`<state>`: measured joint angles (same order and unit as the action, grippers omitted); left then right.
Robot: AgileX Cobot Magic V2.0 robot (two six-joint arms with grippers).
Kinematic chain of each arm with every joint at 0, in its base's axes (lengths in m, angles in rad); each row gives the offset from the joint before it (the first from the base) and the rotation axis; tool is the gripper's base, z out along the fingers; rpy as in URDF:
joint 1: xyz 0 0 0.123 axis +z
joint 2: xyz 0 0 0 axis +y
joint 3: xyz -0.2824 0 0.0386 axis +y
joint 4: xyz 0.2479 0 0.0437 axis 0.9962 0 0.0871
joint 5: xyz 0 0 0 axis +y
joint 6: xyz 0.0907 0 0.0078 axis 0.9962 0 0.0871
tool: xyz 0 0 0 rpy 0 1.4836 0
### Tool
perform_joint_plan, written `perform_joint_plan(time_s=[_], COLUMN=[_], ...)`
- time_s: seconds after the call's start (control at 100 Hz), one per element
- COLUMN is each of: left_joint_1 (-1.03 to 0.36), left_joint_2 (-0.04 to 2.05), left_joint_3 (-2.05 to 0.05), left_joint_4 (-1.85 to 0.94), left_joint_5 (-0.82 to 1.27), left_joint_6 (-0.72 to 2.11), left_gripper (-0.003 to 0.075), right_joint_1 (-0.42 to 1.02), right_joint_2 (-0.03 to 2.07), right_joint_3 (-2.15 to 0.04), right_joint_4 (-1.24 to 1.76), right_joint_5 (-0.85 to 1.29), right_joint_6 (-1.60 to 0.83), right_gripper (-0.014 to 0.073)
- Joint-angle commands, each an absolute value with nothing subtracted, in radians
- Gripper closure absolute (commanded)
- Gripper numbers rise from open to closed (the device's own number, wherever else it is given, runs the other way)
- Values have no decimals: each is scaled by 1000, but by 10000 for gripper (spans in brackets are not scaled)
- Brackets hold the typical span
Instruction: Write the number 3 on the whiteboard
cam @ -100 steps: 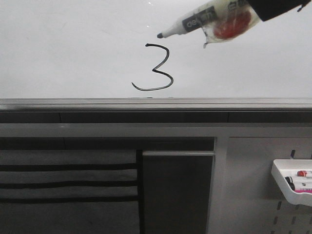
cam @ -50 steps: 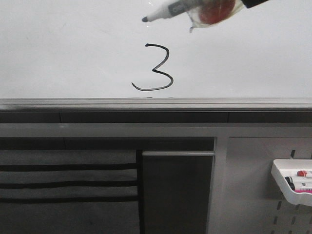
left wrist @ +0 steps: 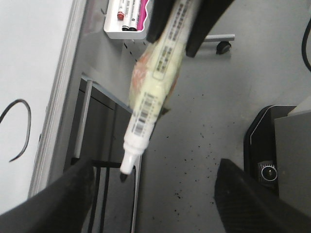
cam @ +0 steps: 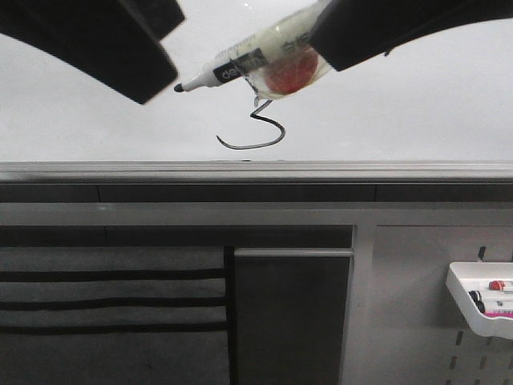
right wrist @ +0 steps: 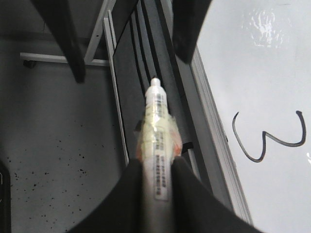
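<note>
Reaching in from upper right, right claw (right wrist: 156, 170) clenches marker (cam: 240, 62) tilted over number 3 (cam: 260, 132).

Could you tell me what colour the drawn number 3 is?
Black; the number 3 shows best in the right wrist view.
</note>
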<state>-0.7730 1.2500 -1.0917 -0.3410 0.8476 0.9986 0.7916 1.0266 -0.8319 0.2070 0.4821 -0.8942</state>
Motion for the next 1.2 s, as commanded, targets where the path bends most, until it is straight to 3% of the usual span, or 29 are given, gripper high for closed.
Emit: perform_joint_plan(time_s=[0.0, 0.26, 0.61, 0.95, 1.04, 1.19], left_joint_1=[-808, -820, -820, -820, -818, -801], left_joint_2=[1287, 1379, 1381, 1381, 1381, 1381], left_joint_3=[-1160, -1222, -1222, -1222, -1222, -1222], left_joint_4=[-319, -288, -288, -307, -307, -307], left_joint_5=[793, 741, 749, 749, 749, 742], left_joint_6=[1000, 1000, 1000, 998, 995, 957], left_gripper=[237, 251, 571, 675, 694, 718], right_joint_1=[792, 792, 792, 792, 792, 785], right_joint_2=[1016, 1016, 1016, 1016, 1016, 1010], right_joint_3=[-859, -859, -859, -859, -859, -861], right_joint_4=[207, 207, 207, 207, 207, 207], right_joint_5=[406, 410, 403, 407, 403, 396], right_joint_6=[-905, -905, -905, -905, -905, -881], right_gripper=[650, 650, 650, 643, 561, 356])
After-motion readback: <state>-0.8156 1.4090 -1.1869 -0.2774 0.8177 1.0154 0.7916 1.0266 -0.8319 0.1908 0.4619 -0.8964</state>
